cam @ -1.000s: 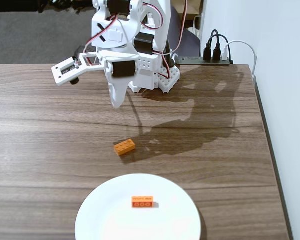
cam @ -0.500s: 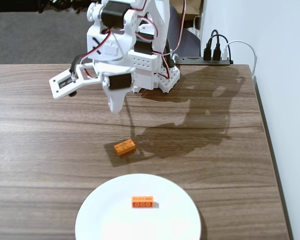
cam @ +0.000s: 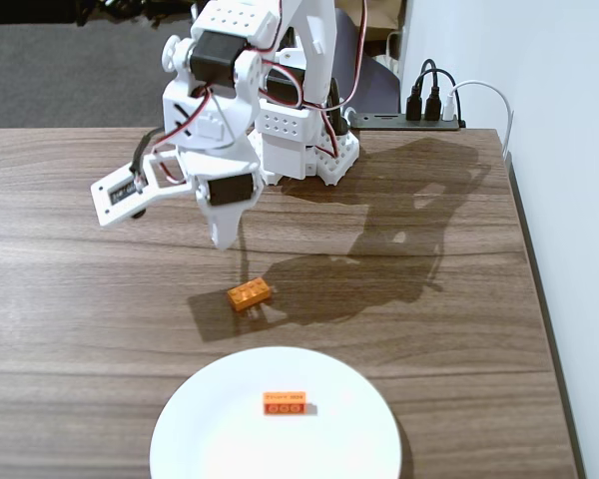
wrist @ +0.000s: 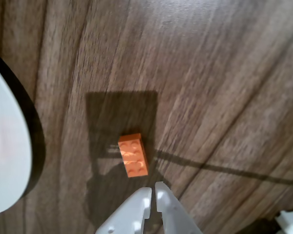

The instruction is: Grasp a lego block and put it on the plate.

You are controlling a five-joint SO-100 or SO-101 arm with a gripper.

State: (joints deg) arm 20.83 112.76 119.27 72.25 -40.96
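**Tool poised above the lego block, fingers together**

In the fixed view the tool point(cam: 223, 237) hangs in the air with its white tip pointing down at the table point(cam: 100, 329). Its two fingers are pressed together and grip nothing; the wrist view shows the same thing, the tool point(wrist: 153, 194) entering from the bottom edge with only a thin seam between the closed fingertips.

The lego block point(cam: 250, 293) lies flat on the table just below and slightly to the right of the tool's tip in the fixed view, studs up, turned a little askew to the wood grain. It sits at the edge of the arm's shadow. In the wrist view the lego block point(wrist: 133, 154) is just ahead of the fingertips and slightly to their left, not touching them, inside a dark square patch of shadow.

The plate point(cam: 210, 429) rests farther from the tool, beyond the lego block toward the near edge of the table in the fixed view, well apart from the tip. An orange brick point(cam: 285, 403) with round hollows on its darker face lies near the plate's middle. In the wrist view only a curved slice of the plate point(wrist: 7, 161) shows at the left edge.

A power strip point(cam: 419, 120) with black plugs sits to the right of the arm's base, at the table's far edge.
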